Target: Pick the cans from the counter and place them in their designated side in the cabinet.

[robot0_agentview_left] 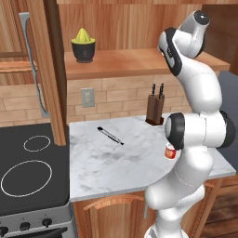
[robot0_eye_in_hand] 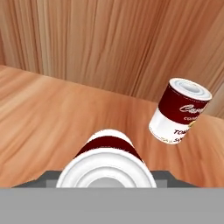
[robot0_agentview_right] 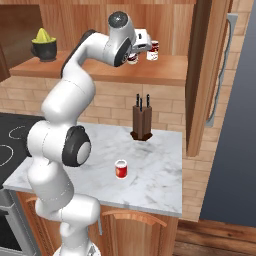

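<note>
Kitchen: wood-panelled sim kitchen, brick-look backsplash, black stove top off to the left side.
Surface: white marble-look slab with grey veins, sitting on wooden base cupboards.
Cabinet: brown wooden wall unit with a long shelf board and plank back panel, door swung wide.
Arm: white Panda reaches up and over, with the hand at shelf height toward the right part of the cabinet.
End effector: pinching a dark red can with a white band, so it's clamped on it, not spread. From the hand view the can's silver rim is right up close, and the shelf board lies past it. Can't tell if the can's bottom touches the board.
Second can on shelf: another dark red and white tin stands on the shelf board just beside the held one, near the back panel. It looks tilted in the hand view, but that's the camera's roll; it's upright in the right base view.
Can on the surface: orange-red tin with a white label stands upright near the front edge, well apart from everything else.
Knife block: at the back of the surface, three black handles sticking up.
Pen-like thing: thin dark stick lying flat mid-surface; too small to tell what.
Juicer: yellow one in a dark bowl at the left end of the shelf.
Outlet: grey wall plate on the bricks.
</note>
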Controlling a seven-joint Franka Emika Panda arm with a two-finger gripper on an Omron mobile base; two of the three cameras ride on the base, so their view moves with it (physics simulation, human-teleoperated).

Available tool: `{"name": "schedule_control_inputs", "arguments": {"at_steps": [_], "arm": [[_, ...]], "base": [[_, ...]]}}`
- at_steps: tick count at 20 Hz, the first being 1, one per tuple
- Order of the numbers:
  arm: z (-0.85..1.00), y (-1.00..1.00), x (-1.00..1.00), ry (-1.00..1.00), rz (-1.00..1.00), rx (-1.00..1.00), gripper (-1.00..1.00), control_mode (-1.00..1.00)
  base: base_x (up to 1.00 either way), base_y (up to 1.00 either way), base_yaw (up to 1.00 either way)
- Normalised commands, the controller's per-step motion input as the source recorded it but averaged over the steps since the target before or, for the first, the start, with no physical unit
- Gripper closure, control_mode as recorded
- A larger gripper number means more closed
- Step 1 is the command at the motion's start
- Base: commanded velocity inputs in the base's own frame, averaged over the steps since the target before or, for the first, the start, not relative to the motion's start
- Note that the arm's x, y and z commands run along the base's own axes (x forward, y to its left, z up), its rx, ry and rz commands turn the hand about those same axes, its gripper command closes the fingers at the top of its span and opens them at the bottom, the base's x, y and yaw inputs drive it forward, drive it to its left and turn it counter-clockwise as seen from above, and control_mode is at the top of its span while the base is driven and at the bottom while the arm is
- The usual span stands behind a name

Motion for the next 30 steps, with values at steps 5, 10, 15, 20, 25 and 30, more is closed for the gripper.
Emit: {"name": "schedule_control_inputs", "arguments": {"at_steps": [5, 10, 15, 20, 25, 30], "arm": [[-0.15, 0.00, 0.20, 0.01, 0.00, 0.00, -1.00, -1.00], [-0.03, -0.01, 0.21, -0.04, 0.00, -0.01, -1.00, -1.00], [0.00, -0.02, 0.19, -0.08, 0.00, -0.02, -1.00, -1.00], [-0.01, -0.03, 0.22, -0.09, 0.00, -0.02, -1.00, -1.00], [-0.02, -0.05, 0.26, -0.09, 0.00, -0.02, -1.00, -1.00], [0.00, -0.07, 0.21, -0.10, 0.00, -0.02, -1.00, -1.00]], "base": [[0.00, 0.00, 0.00], [0.00, 0.00, 0.00], [0.00, 0.00, 0.00], [0.00, 0.00, 0.00], [0.00, 0.00, 0.00], [0.00, 0.00, 0.00]]}}
